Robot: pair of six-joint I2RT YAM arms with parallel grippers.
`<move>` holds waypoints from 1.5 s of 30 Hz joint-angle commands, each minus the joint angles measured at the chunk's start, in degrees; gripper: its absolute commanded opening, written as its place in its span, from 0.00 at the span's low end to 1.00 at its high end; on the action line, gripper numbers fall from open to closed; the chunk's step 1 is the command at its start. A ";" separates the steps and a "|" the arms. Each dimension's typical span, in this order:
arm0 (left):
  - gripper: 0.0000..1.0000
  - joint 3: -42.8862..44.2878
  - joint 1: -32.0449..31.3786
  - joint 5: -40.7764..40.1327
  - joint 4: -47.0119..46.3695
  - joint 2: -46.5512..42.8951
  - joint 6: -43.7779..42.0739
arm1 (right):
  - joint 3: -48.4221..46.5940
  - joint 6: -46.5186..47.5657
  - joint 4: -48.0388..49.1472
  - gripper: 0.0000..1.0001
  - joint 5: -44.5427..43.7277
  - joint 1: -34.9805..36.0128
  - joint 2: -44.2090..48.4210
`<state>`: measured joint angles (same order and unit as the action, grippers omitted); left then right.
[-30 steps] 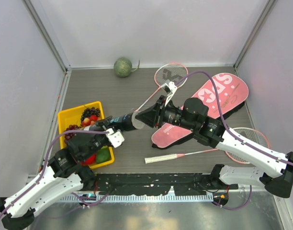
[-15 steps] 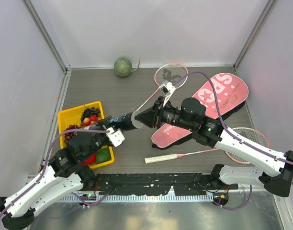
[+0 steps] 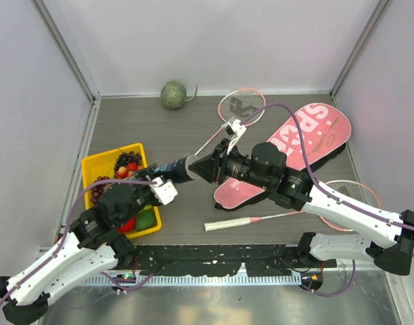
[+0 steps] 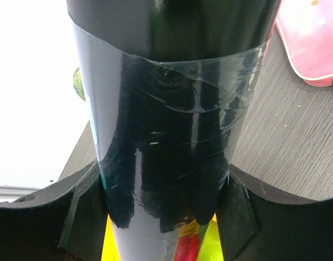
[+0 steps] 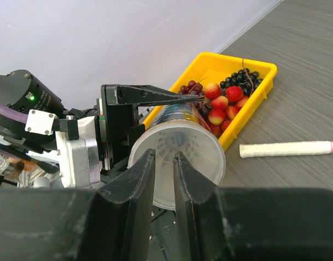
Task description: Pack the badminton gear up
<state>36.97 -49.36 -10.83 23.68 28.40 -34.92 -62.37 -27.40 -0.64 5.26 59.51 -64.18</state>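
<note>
L gripper (image 4: 164, 201) clamped on tube (image 4: 166, 109), which is aloft, running from over tray (image 5: 248, 61) toward bag (image 3: 308, 135). R gripper (image 5: 164, 163) at tube mouth, fingers a slit apart; can't tell if it's gripping anything.

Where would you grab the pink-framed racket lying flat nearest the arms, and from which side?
Probably by its white-wrapped handle, from straight above, jaws across it. It lies flat and clear at the left end; the shaft is thin and the head sits partly under the right arm.
</note>
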 commanded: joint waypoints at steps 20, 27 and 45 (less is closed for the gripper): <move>0.00 -1.64 -0.38 7.76 -11.03 -5.82 -2.53 | 0.92 -2.13 2.12 0.24 4.24 1.67 -6.13; 0.00 0.73 -0.29 7.22 -10.32 -5.46 0.63 | 4.79 -4.59 5.12 0.24 3.80 1.75 -5.69; 0.00 1.79 -0.29 5.12 -8.65 -3.97 1.87 | -0.47 -4.95 1.09 0.28 -0.95 1.67 2.13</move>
<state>35.46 -48.90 -9.21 23.27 24.03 -34.46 -59.99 -33.08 6.57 5.89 60.53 -64.38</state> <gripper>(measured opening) 0.684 0.283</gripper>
